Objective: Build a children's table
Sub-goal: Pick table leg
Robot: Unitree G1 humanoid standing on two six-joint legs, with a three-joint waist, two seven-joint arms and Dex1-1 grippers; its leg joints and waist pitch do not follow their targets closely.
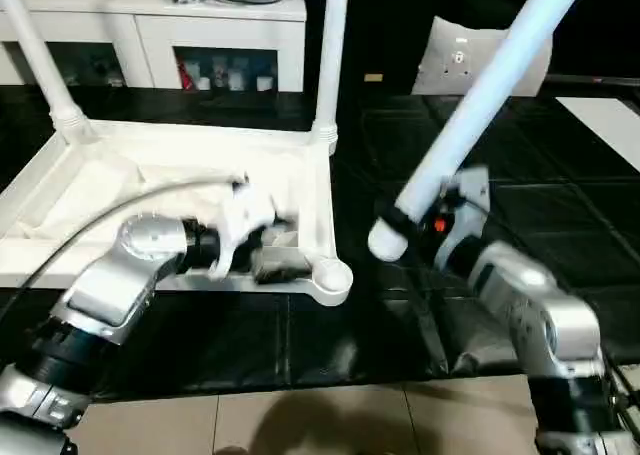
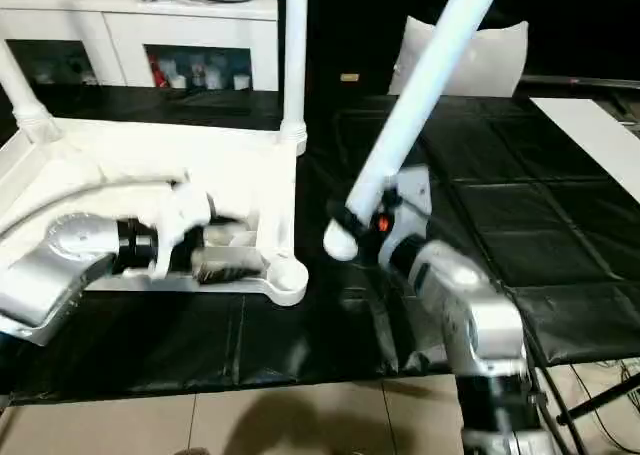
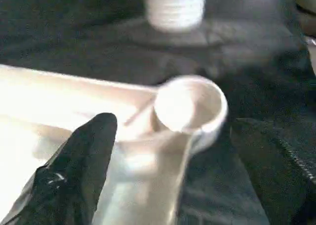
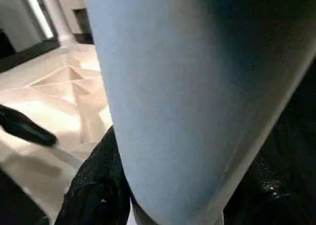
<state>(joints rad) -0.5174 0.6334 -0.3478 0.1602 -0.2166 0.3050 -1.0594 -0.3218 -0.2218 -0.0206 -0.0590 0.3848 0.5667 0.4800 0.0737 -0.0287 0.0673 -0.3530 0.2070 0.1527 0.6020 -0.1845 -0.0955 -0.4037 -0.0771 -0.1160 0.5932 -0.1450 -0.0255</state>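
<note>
The white table top [image 1: 100,190] lies upside down on the black mat. Two white legs stand in its far corner sockets, one at the left [image 1: 40,55] and one at the right [image 1: 330,45]. The near right socket [image 1: 332,278] is empty and round [image 3: 190,106]. My left gripper [image 1: 272,258] grips the near rim just left of that socket, one black finger [image 3: 84,165] inside the rim. My right gripper [image 1: 415,220] is shut on a third leg [image 1: 480,95], tilted up to the right. Its thick end [image 2: 340,240] hangs just right of the empty socket.
White cabinets with glass doors [image 1: 200,35] line the back. A white cushion-like panel [image 1: 465,55] leans behind the held leg, and a flat white panel [image 1: 610,115] lies at the far right. The black mat [image 1: 300,335] ends at tiled floor [image 1: 300,420] in front.
</note>
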